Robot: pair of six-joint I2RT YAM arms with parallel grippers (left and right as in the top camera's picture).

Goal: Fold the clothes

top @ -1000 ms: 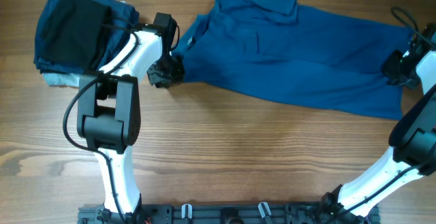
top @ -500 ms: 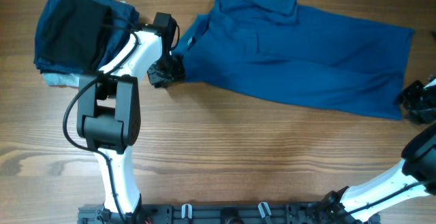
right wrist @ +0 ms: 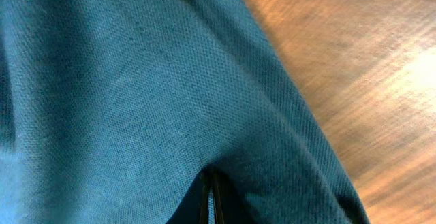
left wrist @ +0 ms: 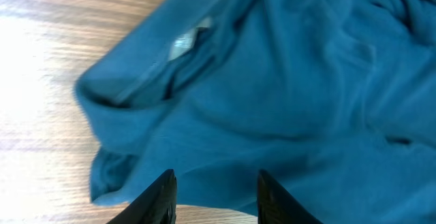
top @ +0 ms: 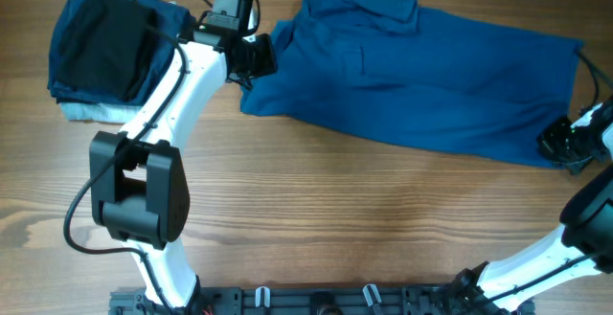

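Blue shirt (top: 421,76) spread flat on bench (top: 335,219). Left gripper (top: 251,58) over shirt's collar end, 2 fingers apart, nothing clamped. Right gripper (top: 558,145) closed tight, pinching shirt's opposite corner.

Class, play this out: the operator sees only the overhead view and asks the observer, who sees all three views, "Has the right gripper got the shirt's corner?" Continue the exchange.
Observer: Yes. In the right wrist view the right gripper is shut, and the shirt puckers into its tips.
Operator: And the left one, at the other end?
Observer: The left gripper is open, fingers apart over the shirt's edge. I cannot tell whether they touch the cloth.
Operator: Is anything tucked in that fold?
Observer: A pale label shows inside it.
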